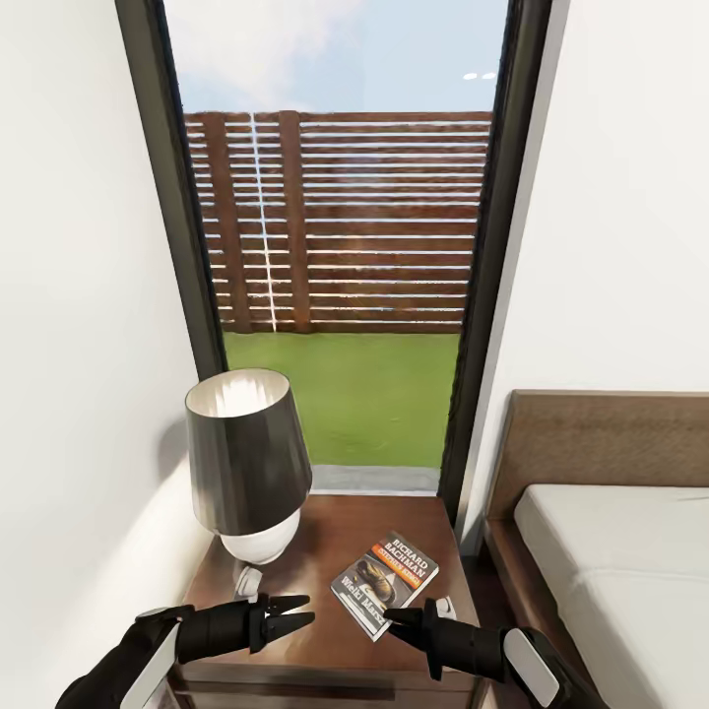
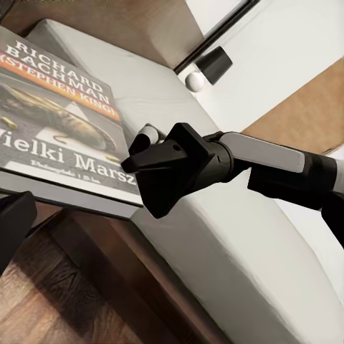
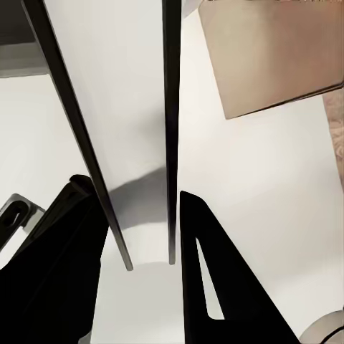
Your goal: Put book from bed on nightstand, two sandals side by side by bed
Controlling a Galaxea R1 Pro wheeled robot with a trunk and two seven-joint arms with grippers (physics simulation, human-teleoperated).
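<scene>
While the right gripper (image 1: 394, 618) hovers at the near right edge of the nightstand (image 1: 325, 650), its tip sits just at the near corner of the book (image 1: 386, 582); in the right wrist view its 2 fingers (image 3: 215, 272) stand spread with a clear gap between them and nothing pinched. From the left wrist view the same gripper (image 2: 154, 168) shows as a dark block just beside the book's (image 2: 61, 115) edge, and whether it touches the cover I cannot tell. The left gripper (image 1: 295, 611) reaches in from the other side over the near left part of the nightstand, its pointed fingers spread wide apart at the tips and holding nothing, a short way apart from the book. That book lies flat and face up on the dark wood top, turned at an angle, right of centre. A lamp (image 1: 246, 463) with a dark shade and white base stands at the back left of the top. Beyond it a tall dark-framed window (image 1: 340, 246) shows a slatted fence (image 1: 345, 222) and grass (image 1: 345, 394). Right of the nightstand is the bed (image 1: 630, 581), with its brown headboard against the white wall (image 1: 630, 197) and its light mattress bare in the part that shows.
</scene>
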